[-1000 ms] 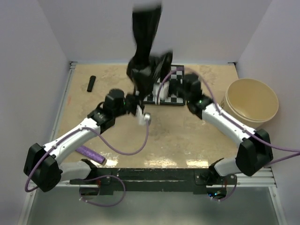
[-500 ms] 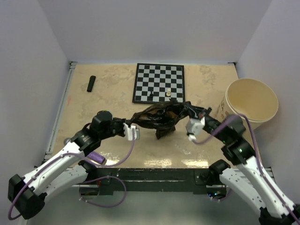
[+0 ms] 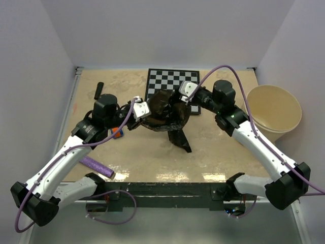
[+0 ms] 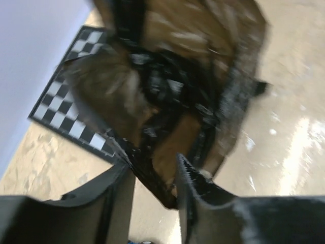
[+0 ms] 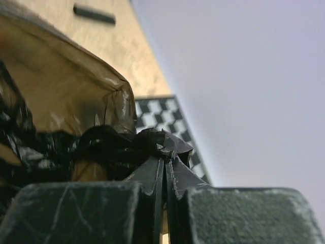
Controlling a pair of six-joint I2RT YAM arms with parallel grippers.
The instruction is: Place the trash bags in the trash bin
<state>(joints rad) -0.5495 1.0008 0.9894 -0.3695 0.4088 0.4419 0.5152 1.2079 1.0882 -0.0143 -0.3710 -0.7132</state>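
Step in hand, as judged: regrasping the trash bag (image 3: 170, 119) between both grippers over mid-table. The right gripper (image 3: 184, 95), pressed shut on a gathered knot of film, should keep its hold while the left one takes a new grip. The left gripper (image 3: 141, 109) stands parted, with film lying between its jaws. The bag is crumpled glossy black, brownish where stretched, and hangs mid-table over the chessboard's (image 3: 170, 80) near edge.

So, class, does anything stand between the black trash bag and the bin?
No object does. Between the trash bag and the trash bin lies bare table; only the right arm holding the bag spans that gap.
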